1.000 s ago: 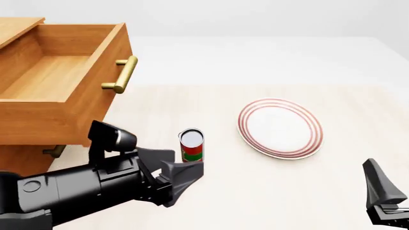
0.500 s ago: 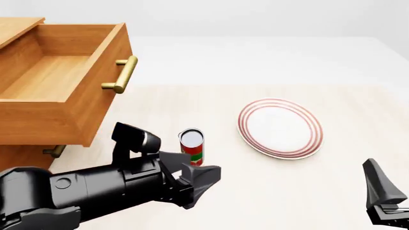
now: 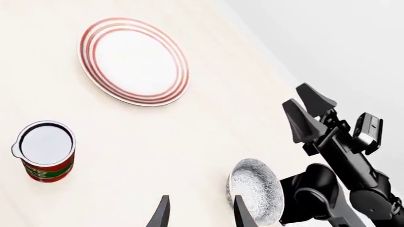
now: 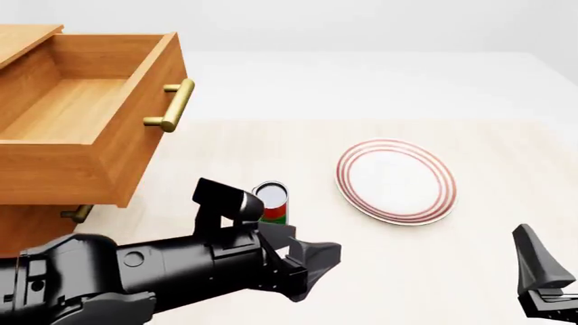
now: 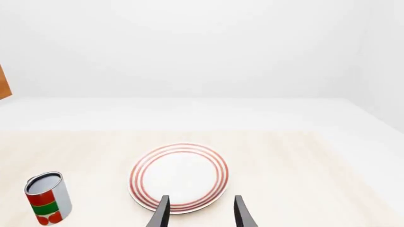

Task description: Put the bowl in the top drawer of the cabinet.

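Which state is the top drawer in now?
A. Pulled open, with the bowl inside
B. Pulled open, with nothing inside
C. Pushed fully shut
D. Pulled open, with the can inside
B: in the front view the top drawer stands pulled out from the cabinet and its wooden floor is bare, while the can stands on the table and the bowl shows only in the left wrist view, outside the drawer.

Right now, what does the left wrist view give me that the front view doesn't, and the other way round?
Only the left wrist view shows the bowl, on the table beside the right arm's base. Only the front view shows the cabinet with the top drawer pulled open and nothing in it. Both show the plate, the can and the open right gripper.
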Robot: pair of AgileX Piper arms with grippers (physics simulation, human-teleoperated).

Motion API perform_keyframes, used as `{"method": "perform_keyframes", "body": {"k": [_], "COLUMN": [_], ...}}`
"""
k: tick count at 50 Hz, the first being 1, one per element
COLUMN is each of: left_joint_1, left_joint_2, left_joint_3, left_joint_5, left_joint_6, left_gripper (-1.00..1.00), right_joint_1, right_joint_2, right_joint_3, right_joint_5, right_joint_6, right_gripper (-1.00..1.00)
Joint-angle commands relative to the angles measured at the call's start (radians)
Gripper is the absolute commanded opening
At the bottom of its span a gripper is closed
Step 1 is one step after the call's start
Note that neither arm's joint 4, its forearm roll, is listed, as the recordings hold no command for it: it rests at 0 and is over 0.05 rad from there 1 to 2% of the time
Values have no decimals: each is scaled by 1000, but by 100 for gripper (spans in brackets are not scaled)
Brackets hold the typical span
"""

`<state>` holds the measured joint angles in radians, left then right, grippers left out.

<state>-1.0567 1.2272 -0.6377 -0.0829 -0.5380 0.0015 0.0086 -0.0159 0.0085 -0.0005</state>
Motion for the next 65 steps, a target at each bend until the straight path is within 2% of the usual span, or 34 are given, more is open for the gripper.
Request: {"method": "perform_keyframes", "body": {"k": [1, 29, 65], "left_joint_1": [-41, -59, -119], "left_joint_2": [142, 268, 371], "left_joint_3": [-76, -101, -176], "left_joint_5": [-23, -47, -34], "left_joint_6": [-41, -96, -125], "left_gripper": [100, 100, 100], "right_joint_1": [0, 0, 0], "right_joint_2": [0, 0, 0], "right_joint_3": [0, 0, 0], "right_joint_5": [0, 0, 0], "right_joint_6": [0, 0, 0], "right_gripper": [100, 100, 100]}}
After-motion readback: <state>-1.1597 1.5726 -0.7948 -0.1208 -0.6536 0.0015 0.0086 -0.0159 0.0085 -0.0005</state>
